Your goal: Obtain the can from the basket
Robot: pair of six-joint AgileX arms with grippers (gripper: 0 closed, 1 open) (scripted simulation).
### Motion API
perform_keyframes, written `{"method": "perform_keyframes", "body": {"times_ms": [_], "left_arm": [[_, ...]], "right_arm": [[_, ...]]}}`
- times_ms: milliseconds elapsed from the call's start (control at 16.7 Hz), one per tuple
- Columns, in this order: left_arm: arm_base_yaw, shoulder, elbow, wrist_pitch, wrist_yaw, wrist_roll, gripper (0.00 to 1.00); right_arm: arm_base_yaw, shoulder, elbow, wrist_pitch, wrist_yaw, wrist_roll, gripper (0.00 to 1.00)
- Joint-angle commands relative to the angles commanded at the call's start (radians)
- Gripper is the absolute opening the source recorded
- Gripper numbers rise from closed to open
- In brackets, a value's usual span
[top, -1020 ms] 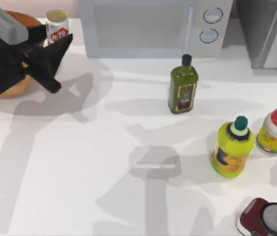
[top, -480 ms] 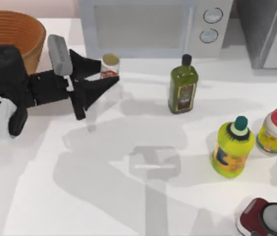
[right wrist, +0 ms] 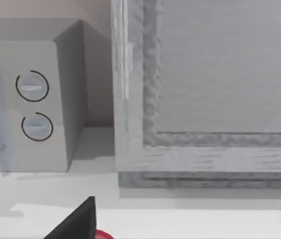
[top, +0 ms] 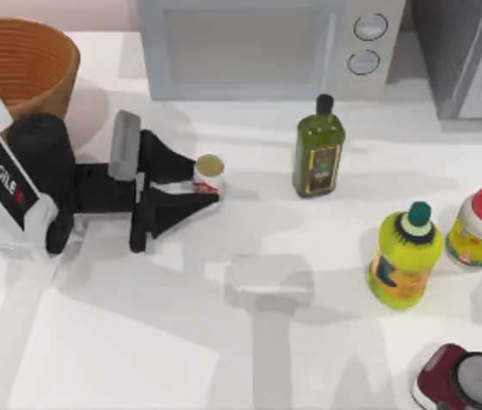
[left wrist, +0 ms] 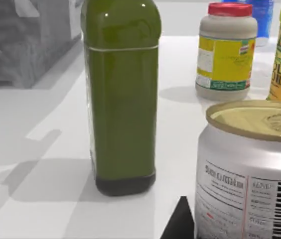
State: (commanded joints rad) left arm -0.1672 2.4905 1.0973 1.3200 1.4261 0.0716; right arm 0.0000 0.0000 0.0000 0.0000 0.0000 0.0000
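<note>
Can (top: 209, 173) upright, left-centre of top view, clamped between left gripper (top: 198, 182) fingers, clear of basket (top: 27, 60) at upper left. Green bottle (top: 318, 152) just right. Right gripper fingers: cannot tell.

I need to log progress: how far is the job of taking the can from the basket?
Done: the can is out of the basket, over the open table near the green bottle. In hand: the left gripper holds the can between its jaws. Left: apparently only setting it down and letting go; whether it touches the table already, I cannot tell.
</note>
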Motion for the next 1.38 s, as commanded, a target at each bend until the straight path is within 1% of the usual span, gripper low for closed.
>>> {"method": "perform_keyframes", "body": {"times_ms": [180,480,1260,1320,1380], "left_arm": [[0.003,0.024,0.019,0.008,0.029,0.000,0.00],[0.003,0.024,0.019,0.008,0.029,0.000,0.00],[0.003,0.024,0.019,0.008,0.029,0.000,0.98],[0.003,0.024,0.019,0.008,0.029,0.000,1.00],[0.003,0.024,0.019,0.008,0.029,0.000,1.00]], "right_arm": [[0.000,0.000,0.000,0.000,0.000,0.000,1.00],[0.000,0.000,0.000,0.000,0.000,0.000,1.00],[0.000,0.000,0.000,0.000,0.000,0.000,1.00],[0.000,0.000,0.000,0.000,0.000,0.000,1.00],[0.000,0.000,0.000,0.000,0.000,0.000,1.00]]}}
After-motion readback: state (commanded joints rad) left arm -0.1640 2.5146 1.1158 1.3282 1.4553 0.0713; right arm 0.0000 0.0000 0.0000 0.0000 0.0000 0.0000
